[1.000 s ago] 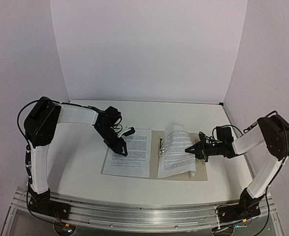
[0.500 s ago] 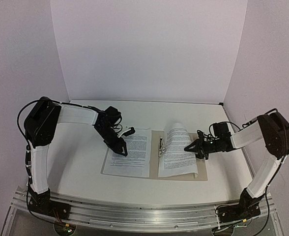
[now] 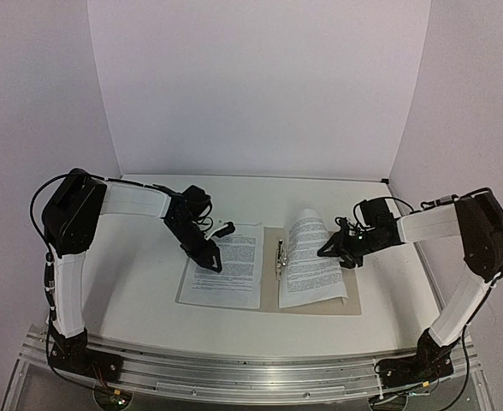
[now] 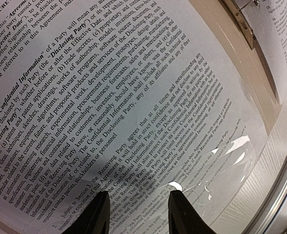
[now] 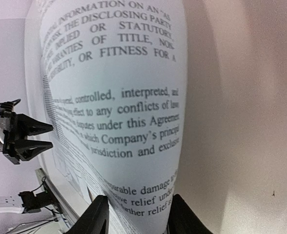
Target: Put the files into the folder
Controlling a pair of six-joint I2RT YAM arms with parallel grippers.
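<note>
The beige folder (image 3: 269, 287) lies open on the table, with its metal clip (image 3: 279, 254) on the spine. One white printed sheet (image 3: 227, 267) lies flat on its left half. My left gripper (image 3: 210, 259) rests on that sheet, open, with both tips on the paper (image 4: 133, 97). A second sheet (image 3: 310, 261) covers the right half, its far end curled upward. My right gripper (image 3: 327, 250) is at this sheet's right edge. In the right wrist view its fingers stand apart around the bulging paper (image 5: 119, 97), so the right gripper (image 5: 138, 197) is open.
White walls enclose the table on the left, back and right. Bare tabletop (image 3: 140, 282) surrounds the folder. An aluminium rail (image 3: 251, 368) with both arm bases runs along the near edge. The folder's beige border (image 4: 241, 63) shows beside the left sheet.
My right gripper has opened and let go of the right sheet's edge, shifting slightly toward the far side. That sheet now lies flatter at its near end. The left arm is still.
</note>
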